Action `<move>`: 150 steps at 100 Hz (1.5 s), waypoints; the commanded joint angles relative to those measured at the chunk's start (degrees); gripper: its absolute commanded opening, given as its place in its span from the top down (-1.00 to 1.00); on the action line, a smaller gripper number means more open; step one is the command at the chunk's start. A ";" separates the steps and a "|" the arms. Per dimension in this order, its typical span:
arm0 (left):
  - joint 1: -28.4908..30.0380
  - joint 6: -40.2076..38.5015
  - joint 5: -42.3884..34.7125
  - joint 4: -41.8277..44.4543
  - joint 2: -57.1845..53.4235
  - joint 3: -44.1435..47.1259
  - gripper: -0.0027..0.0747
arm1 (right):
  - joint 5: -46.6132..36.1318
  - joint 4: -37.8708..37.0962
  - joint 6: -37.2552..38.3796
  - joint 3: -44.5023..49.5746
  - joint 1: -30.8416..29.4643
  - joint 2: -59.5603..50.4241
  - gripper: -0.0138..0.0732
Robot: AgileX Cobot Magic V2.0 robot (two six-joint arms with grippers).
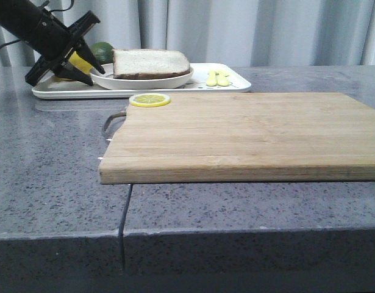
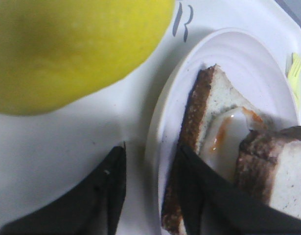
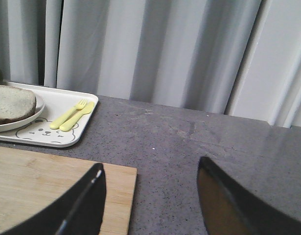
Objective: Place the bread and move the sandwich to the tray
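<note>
Nearest the camera lies the wooden cutting board [image 1: 248,134] on the grey tabletop [image 1: 53,183]. Behind the board's left end, the left hand [image 1: 89,72] stands open, its fingers astride the round white plate's [image 1: 108,80] rim, gripping nothing. That plate, carrying the sandwich [image 1: 150,63], already sits on the tray [image 1: 233,82]; the sandwich's long axis runs left-right. Judging by this, releasing is under way; next, withdraw cleanly. Rightward, the right hand [image 3: 150,196] hangs open, empty.

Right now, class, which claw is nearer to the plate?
Left. The left claw straddles the plate's rim on the tray; the right claw hovers open past the board's far corner.
</note>
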 commanded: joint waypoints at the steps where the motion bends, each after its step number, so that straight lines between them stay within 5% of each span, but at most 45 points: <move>1: 0.55 -0.50 0.62 -2.95 -4.40 -2.38 0.30 | -4.51 -0.54 -0.05 -1.68 -0.37 0.10 -0.30; 41: 2.54 -0.50 1.66 -0.56 -10.10 -2.37 0.30 | -4.56 -0.54 -0.05 -1.68 -0.37 0.10 -0.30; 71: 2.56 -0.50 0.49 8.89 -19.00 -2.37 0.31 | -4.80 -0.54 -0.05 -1.68 -0.37 0.10 -0.30; 97: -3.28 -0.50 -3.93 24.00 -30.33 0.26 0.31 | -5.07 -0.54 -0.05 -1.68 -0.37 0.10 -0.30; 113: -7.44 -0.50 -7.72 25.03 -38.44 8.69 0.31 | -4.99 -0.54 -0.05 -1.68 -0.37 0.10 -0.30; 150: -12.77 -0.50 -32.07 31.96 -61.50 41.87 0.31 | -4.96 -0.54 -0.05 -1.68 -0.37 0.10 -0.30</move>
